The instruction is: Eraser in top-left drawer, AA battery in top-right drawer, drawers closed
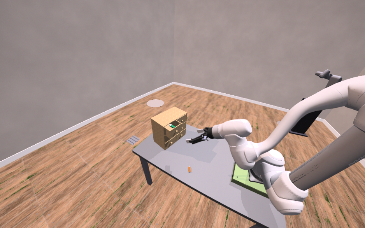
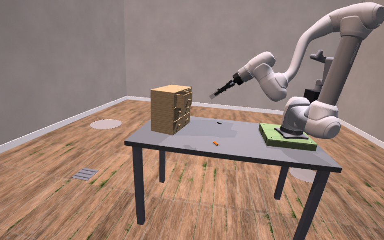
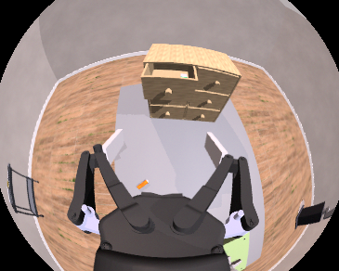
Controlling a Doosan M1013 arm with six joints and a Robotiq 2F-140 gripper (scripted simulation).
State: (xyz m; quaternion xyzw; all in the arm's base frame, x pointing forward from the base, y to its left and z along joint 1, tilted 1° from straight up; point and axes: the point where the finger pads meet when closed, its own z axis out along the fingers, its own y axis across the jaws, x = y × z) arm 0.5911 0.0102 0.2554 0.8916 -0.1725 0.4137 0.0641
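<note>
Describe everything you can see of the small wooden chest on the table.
The chest is a light tan, wood-look box standing upright near one end of the grey table, resting on its top. Its front shows rows of paired drawers with small knobs. The top-left drawer is pulled partway out, with a green and white item lying inside; the other drawers look pushed in. Nothing else touches it: the gripper hangs in front of the drawers, apart, jaws open and empty.

The open, empty hand (image 2: 214, 95) hangs above the table (image 2: 247, 148), facing the chest (image 2: 166, 110).
</note>
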